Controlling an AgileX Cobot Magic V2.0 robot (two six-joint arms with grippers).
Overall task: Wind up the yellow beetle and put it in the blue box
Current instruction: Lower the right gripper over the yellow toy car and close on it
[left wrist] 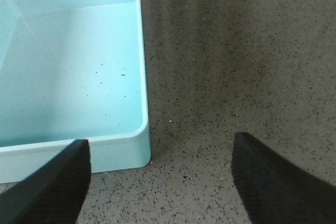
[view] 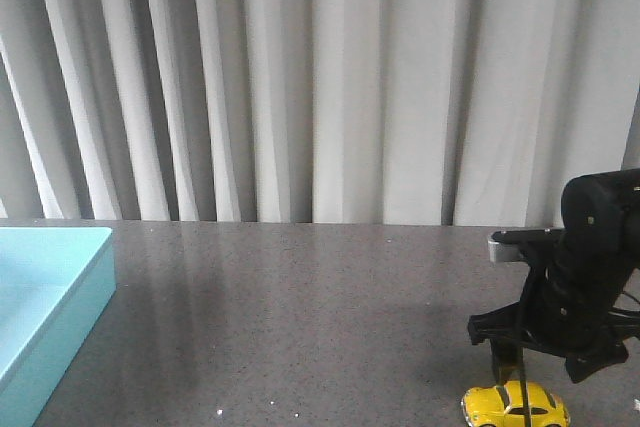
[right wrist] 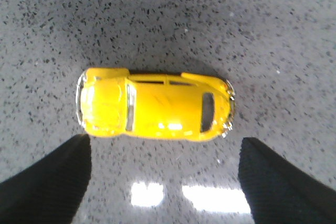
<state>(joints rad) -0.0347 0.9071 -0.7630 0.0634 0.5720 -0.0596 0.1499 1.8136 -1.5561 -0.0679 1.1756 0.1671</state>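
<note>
The yellow beetle (view: 515,406) stands on its wheels on the dark speckled table at the front right. In the right wrist view the beetle (right wrist: 155,110) lies crosswise just beyond my open right gripper (right wrist: 164,174), whose fingers are wide apart and touch nothing. From the front, the right gripper (view: 510,362) hangs just above and behind the car. The blue box (view: 45,292) sits at the far left; its near corner (left wrist: 134,145) shows in the left wrist view. My left gripper (left wrist: 160,179) is open and empty, hovering over the table by that corner.
The speckled grey table (view: 300,317) stretches between box and car. A pale pleated curtain (view: 320,77) hangs behind the table's far edge. The box interior (left wrist: 68,66) holds nothing but small specks.
</note>
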